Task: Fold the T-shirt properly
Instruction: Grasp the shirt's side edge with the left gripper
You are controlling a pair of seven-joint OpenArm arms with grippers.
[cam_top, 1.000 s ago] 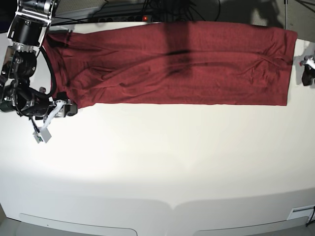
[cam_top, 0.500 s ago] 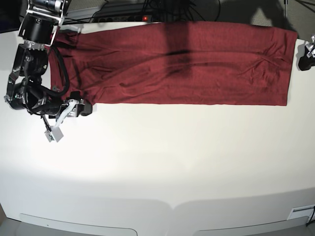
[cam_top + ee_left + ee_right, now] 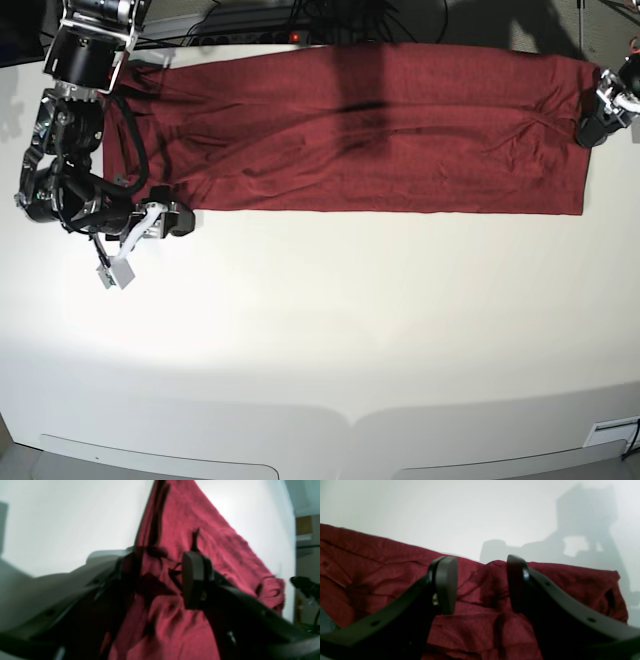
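Note:
The dark red T-shirt (image 3: 380, 130) lies as a long flat band across the far part of the white table (image 3: 320, 330). My right gripper (image 3: 178, 220) is at the band's near-left corner. In the right wrist view this gripper (image 3: 481, 585) is open, its fingers (image 3: 445, 585) low over wrinkled T-shirt (image 3: 370, 585) near the cloth's edge. My left gripper (image 3: 597, 122) is at the middle of the band's right edge. In the blurred left wrist view it (image 3: 160, 577) is open over the T-shirt (image 3: 200, 537), with nothing pinched between the pads (image 3: 193, 580).
Cables and a power strip with a red light (image 3: 295, 37) run along the table's back edge. A small white connector (image 3: 117, 274) dangles on a wire under my right arm. The table's curved front edge (image 3: 350, 420) is near the bottom.
My right gripper has slid to the right, up to the shirt's near-left corner. My left gripper has come in from the right edge onto the middle of the shirt's right edge. The shirt has not moved.

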